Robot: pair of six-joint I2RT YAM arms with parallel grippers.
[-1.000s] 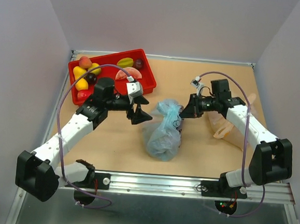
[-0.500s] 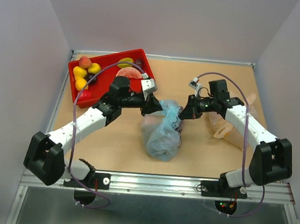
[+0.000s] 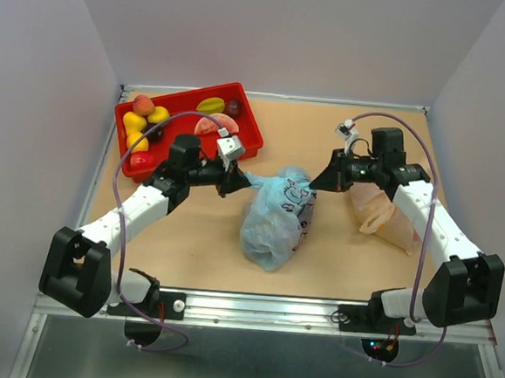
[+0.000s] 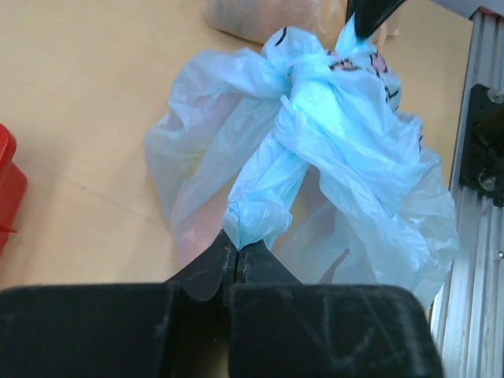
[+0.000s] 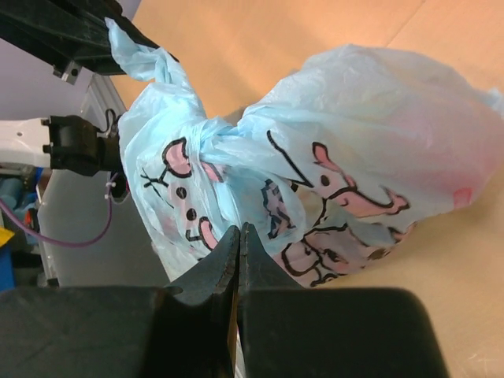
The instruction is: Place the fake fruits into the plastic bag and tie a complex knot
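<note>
The light-blue plastic bag lies mid-table, bulging, with pink shapes showing through its film. My left gripper is shut on one handle strip, which runs taut from the jaws to the knot. My right gripper is at the bag's right side, shut, its tips pinching the printed film. The knot is a twisted lump between both grippers. Several fake fruits lie in the red tray.
The red tray stands at the back left, just behind my left arm. A pale orange-beige bag lies under my right arm. The metal rail runs along the near edge.
My left gripper swung right to the bag, shut on a handle strip and drew it left. My right gripper pulled back to the right, stretching the bag's top between them.
</note>
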